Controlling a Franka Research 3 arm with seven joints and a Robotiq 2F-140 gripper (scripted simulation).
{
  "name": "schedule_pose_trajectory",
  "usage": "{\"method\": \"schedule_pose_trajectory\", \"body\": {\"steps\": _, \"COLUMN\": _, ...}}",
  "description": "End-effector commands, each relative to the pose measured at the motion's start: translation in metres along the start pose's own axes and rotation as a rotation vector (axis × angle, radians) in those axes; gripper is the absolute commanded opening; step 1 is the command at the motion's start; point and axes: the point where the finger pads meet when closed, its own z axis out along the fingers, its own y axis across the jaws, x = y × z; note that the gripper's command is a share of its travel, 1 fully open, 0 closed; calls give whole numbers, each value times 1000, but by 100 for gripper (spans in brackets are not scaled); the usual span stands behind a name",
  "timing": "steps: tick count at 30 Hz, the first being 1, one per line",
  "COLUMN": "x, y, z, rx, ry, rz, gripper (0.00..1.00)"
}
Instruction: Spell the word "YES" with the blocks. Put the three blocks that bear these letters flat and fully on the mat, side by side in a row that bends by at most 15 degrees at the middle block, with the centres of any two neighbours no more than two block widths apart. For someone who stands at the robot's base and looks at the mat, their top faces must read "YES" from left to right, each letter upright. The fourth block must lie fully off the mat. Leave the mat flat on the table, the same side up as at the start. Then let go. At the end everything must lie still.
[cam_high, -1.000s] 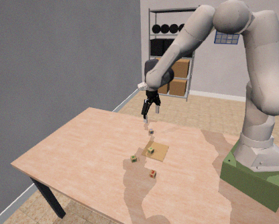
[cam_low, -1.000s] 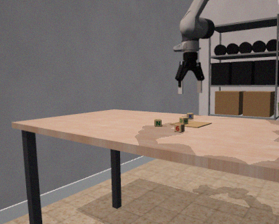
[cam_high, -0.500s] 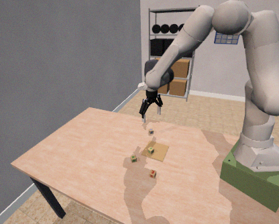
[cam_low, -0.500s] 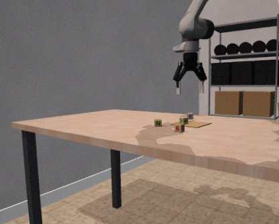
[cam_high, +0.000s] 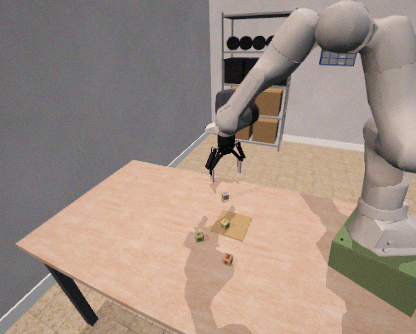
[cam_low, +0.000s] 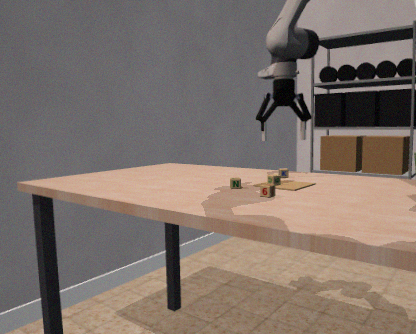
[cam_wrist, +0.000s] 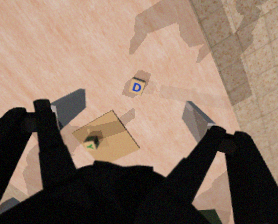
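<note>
I am holding my gripper (cam_high: 225, 164) high above the table (cam_high: 100, 220), near its far edge, with my fingers spread fully apart; nothing is sitting between them and they are touching nothing.

Below me, the tan mat (cam_high: 239, 228) is lying flat on the table, its edges running at a slant to the table's edges. One block (cam_high: 225, 223) is sitting on the mat, showing a green mark on top that I cannot read. A block with a blue letter (cam_wrist: 136, 87) is resting off the mat, just beyond its far side. A green-lettered block (cam_high: 199, 236) is lying just left of the mat, and a red-marked block (cam_high: 228, 258) is lying nearer, apart from the mat.
</note>
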Motion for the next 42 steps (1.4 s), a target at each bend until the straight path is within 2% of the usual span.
{"method": "schedule_pose_trajectory", "body": {"steps": 1, "x": 1, "y": -1, "z": 0, "rx": 3, "ry": 2, "rz": 139, "gripper": 100}}
{"method": "schedule_pose_trajectory", "body": {"steps": 42, "x": 1, "y": -1, "z": 6, "rx": 4, "ry": 1, "rz": 728, "gripper": 100}}
